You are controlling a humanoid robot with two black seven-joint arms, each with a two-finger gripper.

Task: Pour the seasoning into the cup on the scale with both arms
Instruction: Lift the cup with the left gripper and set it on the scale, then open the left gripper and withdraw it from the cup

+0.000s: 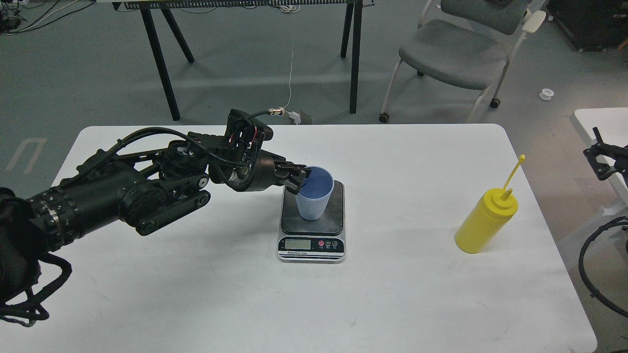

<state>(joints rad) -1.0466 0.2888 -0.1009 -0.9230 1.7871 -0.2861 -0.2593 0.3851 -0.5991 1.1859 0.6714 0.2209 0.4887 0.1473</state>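
A light-blue ribbed cup (314,200) stands upright on the dark plate of the scale (331,220) in the middle of the white table. My left gripper (300,179) is shut on the cup's near-left rim, the arm reaching in from the left. The yellow seasoning bottle (485,221) stands upright at the table's right side, its cap strap sticking up. Of my right arm only a black part (602,159) shows at the right edge, far from the bottle; I cannot tell how its fingers stand.
The white table (402,294) has rounded corners and ends just right of the bottle. A grey chair (454,51) and black table legs (354,54) stand behind it. A black cable (588,264) loops at the right edge.
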